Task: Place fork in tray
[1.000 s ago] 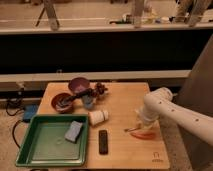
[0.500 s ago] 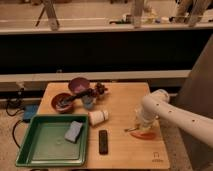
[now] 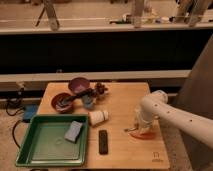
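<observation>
Gripper (image 3: 137, 126) hangs low over an orange piece (image 3: 145, 134) on the wooden table (image 3: 120, 102) (grip state cannot be told), well apart from the green tray (image 3: 45, 147).

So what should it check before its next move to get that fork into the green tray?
1. Is the pincer at the fork, low over the right side of the table: ok.
2. Fork actually gripped: cannot tell.
3. Bare floor in the tray: ok; only a blue sponge lies in its right part.
4. Way to the tray free: not ok; a white cup and a black bar lie between.
5. Is the pincer clear of the orange piece: cannot tell.
</observation>
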Robot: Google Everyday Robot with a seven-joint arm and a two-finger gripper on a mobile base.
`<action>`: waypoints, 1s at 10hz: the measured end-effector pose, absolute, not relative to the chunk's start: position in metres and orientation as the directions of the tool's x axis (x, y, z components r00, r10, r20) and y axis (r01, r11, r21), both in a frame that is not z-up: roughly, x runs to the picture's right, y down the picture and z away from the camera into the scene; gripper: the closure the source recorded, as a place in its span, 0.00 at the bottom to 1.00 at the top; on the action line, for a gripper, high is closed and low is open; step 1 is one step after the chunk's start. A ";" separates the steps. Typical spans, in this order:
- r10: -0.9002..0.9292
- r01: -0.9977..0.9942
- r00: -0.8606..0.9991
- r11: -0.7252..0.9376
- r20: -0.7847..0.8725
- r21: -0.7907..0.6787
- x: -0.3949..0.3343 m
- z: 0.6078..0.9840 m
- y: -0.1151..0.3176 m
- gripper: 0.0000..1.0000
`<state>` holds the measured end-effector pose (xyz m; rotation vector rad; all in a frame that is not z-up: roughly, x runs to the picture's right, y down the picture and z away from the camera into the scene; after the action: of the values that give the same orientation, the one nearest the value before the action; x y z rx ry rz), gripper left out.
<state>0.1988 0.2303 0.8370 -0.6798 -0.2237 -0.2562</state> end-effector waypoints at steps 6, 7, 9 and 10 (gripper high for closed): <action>-0.163 0.311 0.943 0.739 0.289 -0.598 0.198 0.842 0.235 0.86; -0.161 0.308 0.944 0.739 0.287 -0.599 0.199 0.842 0.235 0.95; -0.159 0.305 0.946 0.738 0.284 -0.602 0.199 0.840 0.235 0.99; -0.156 0.298 0.948 0.744 0.278 -0.598 0.199 0.834 0.228 0.99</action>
<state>0.1986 0.2276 0.8335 -0.6893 -0.2160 -0.2504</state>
